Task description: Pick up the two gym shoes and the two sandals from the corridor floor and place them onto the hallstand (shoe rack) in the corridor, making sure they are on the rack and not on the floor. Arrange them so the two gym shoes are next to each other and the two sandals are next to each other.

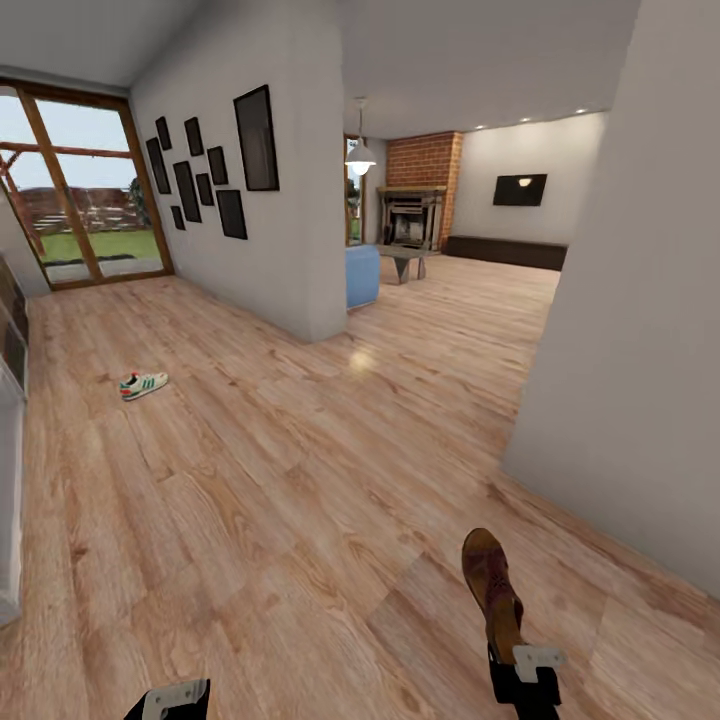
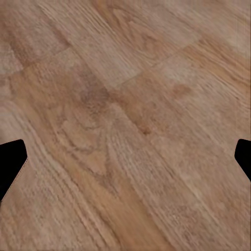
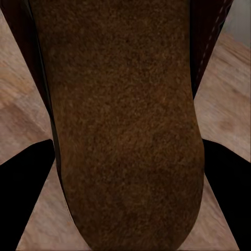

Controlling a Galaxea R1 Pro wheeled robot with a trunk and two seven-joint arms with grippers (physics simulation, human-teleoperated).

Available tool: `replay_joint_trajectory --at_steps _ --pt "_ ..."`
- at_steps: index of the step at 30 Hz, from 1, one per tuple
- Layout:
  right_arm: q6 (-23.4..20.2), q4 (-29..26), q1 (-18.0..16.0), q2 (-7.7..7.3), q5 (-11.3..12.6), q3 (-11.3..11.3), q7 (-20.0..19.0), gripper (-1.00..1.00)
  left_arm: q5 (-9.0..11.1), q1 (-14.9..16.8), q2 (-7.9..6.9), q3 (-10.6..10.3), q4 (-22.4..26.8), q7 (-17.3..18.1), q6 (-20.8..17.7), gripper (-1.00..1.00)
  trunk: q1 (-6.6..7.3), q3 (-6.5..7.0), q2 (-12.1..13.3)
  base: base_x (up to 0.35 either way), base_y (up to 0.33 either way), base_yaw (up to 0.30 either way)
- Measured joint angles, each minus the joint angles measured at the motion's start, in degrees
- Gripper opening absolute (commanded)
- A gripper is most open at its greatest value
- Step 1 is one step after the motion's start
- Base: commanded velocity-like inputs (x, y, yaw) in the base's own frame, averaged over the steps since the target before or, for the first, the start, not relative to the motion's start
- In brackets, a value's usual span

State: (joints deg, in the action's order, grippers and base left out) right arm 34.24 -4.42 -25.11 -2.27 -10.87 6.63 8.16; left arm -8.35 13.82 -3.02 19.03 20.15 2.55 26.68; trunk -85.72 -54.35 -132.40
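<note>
Right gripper (image 1: 524, 668): closed on a sandal (image 1: 492, 588); gripped at one end so the rest juts forward over the floor (image 1: 300, 480), clear of the planks, which suits carrying it to the rack
Sandal, right wrist view: its brown footbed (image 3: 125, 130) runs out between the two dark fingers (image 3: 26, 198), which press on either side; straps are hard to make out here
Left gripper (image 1: 168, 700): open and empty; the fingertips (image 2: 10, 162) stand wide apart at the frame edges with bare planks (image 2: 125, 125) between them, probably kept free for the next shoe
Gym shoe (image 1: 143, 384): one, lying on the floor well ahead to the left, well short of the glass doors (image 1: 85, 210); not yet collected
Rack: a pale unit (image 1: 10, 480) is cut off at the left edge; too little shows to tell whether it is the hallstand
Hidden: both arms are cropped by the lower edge
Step, as a judgement: carrying the sandal; rack placement not yet done
</note>
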Motion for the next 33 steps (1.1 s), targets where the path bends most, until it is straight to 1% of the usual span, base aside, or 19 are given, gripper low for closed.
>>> replay_joint_trajectory --at_steps 7,33 --pt "0.1 0.0 0.0 -0.02 0.0 0.0 0.0 -1.00 0.1 0.0 -0.04 0.0 0.0 0.0 0.0 1.00 0.00 0.00 0.0 0.336 -0.047 0.271" --pt "0.0 0.0 0.0 0.23 0.2 0.1 0.1 -1.00 0.2 0.0 -0.18 0.0 0.0 0.0 -0.1 1.00 0.00 0.00 0.0 0.339 -0.001 0.276"
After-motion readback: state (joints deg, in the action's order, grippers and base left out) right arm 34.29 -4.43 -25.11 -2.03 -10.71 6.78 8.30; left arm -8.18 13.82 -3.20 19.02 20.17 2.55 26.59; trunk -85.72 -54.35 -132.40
